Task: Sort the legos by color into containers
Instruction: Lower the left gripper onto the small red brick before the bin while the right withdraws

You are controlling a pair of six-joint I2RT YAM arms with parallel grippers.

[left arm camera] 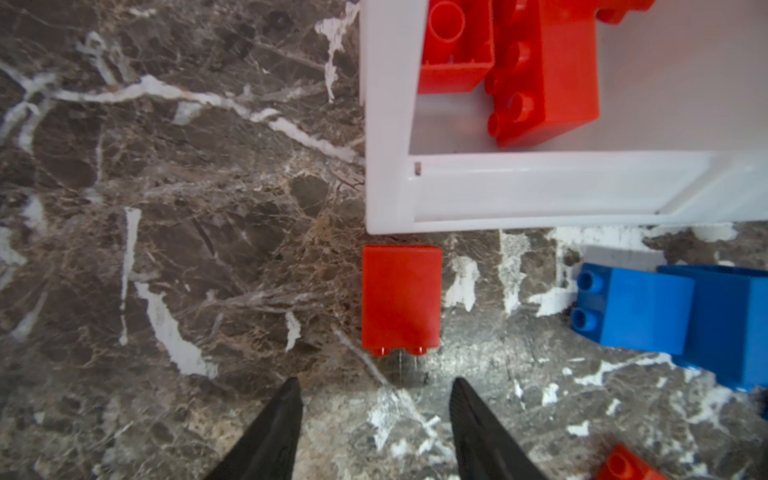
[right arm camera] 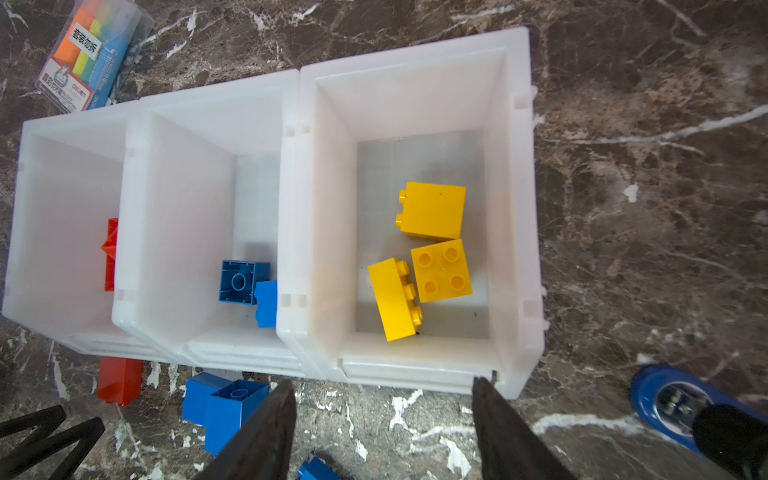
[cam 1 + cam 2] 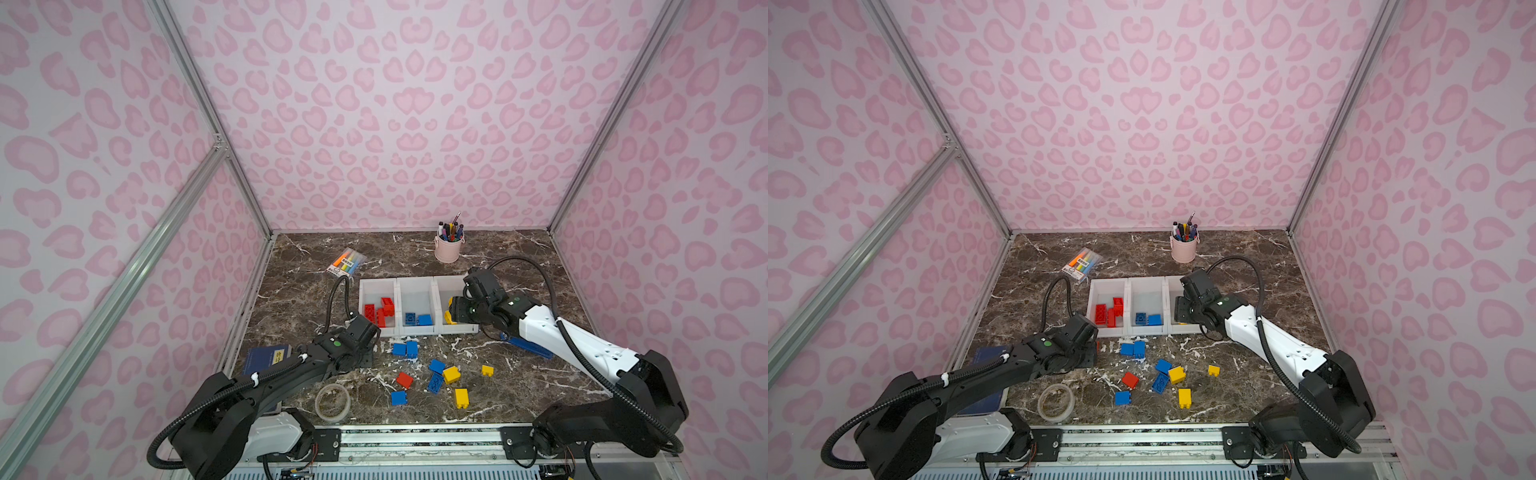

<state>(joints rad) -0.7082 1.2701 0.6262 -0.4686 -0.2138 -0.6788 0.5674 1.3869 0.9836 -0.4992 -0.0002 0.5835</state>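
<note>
**Both grippers open and empty at the bins**

The left gripper [image 1: 374,388] is standing partly open, holding nothing, at 7 o'clock of the red bin [image 3: 374,289]. Both wrist views are showing the red lego [image 1: 401,297] lying just ahead of the fingertips, beside that bin's front corner. The top views are hiding it almost wholly under the arm. Loose legos [image 3: 451,374] are lying at 6 o'clock of the bins [image 3: 398,291]. The right gripper [image 2: 382,384] is hanging partly open and empty at the yellow bin [image 2: 513,208]'s front lip. Its wrist view alone is showing three yellow legos [image 2: 432,210] inside.
</note>
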